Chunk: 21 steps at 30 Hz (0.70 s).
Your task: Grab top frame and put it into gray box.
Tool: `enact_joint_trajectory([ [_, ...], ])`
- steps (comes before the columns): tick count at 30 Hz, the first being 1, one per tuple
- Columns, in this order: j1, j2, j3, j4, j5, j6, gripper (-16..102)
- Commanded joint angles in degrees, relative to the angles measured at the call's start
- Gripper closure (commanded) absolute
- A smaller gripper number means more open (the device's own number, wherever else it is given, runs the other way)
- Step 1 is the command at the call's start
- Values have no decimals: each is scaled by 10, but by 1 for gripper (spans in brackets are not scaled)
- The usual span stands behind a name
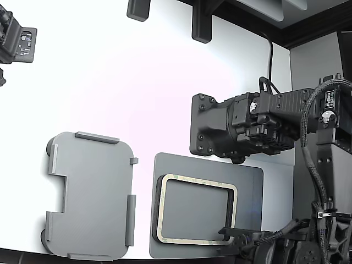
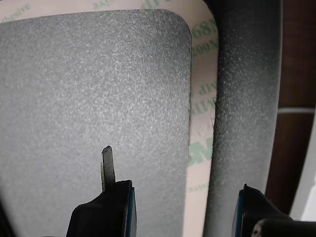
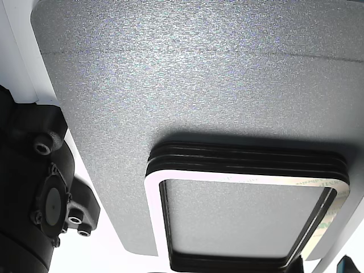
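Flat still, top frame (image 1: 196,180) long axis across the exterior view, gripper (image 2: 185,207) parted astride one side.

A white tabletop (image 1: 137,99) carried the light gray box (image 1: 91,195) toward the exterior view's left and, just beside it on the right, a darker gray flat plate (image 1: 247,192).

The top frame (image 2: 201,106) carries faint green print, partly readable.

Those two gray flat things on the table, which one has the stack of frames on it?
The darker gray flat plate, on the exterior view's right. The lighter gray box, with raised edge tabs, holds nothing.
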Motion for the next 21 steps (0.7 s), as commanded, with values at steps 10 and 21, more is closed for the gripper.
enact_joint_trajectory([
  [10, -6, -18, -24, -14, 3, 4, 14],
  [21, -6, -23, -8, -36, 2, 8, 26],
])
